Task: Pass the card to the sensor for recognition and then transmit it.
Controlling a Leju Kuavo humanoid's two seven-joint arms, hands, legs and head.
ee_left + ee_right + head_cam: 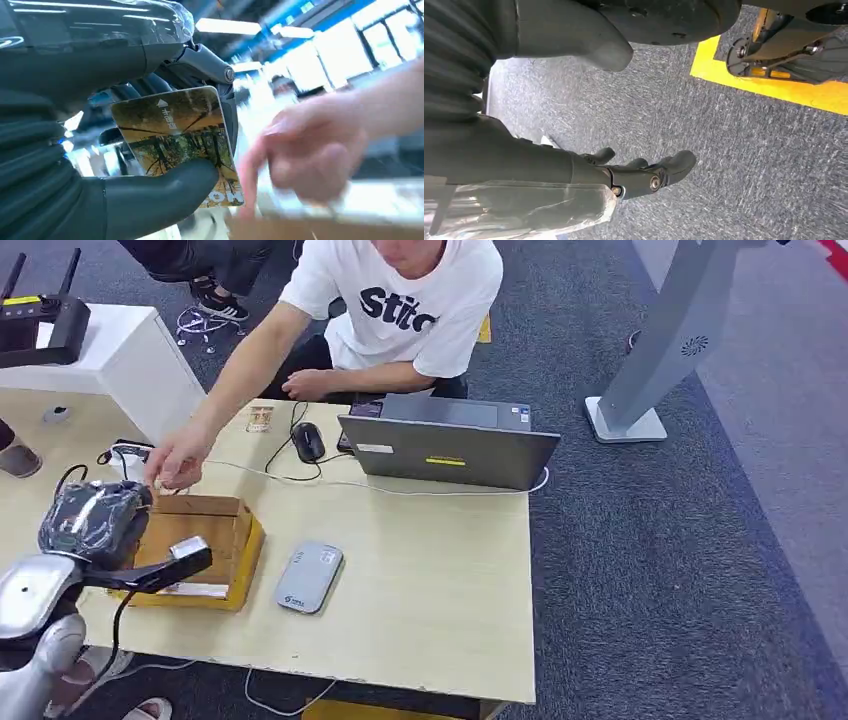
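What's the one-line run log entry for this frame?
left hand: holds autumn-tree printed card | person's hand: reaching close to card | right hand: empty, hanging over grey carpet

Head view: even, bright, soft shadow under laptop (450, 445). Left wrist view: ceiling lights glare, person's hand (310, 150) motion-blurred, background beyond it unfocused. Right wrist view sharp.

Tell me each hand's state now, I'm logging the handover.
Left hand: holding the card between thumb and fingers.
Right hand: open, holding nothing, hanging above the carpet.
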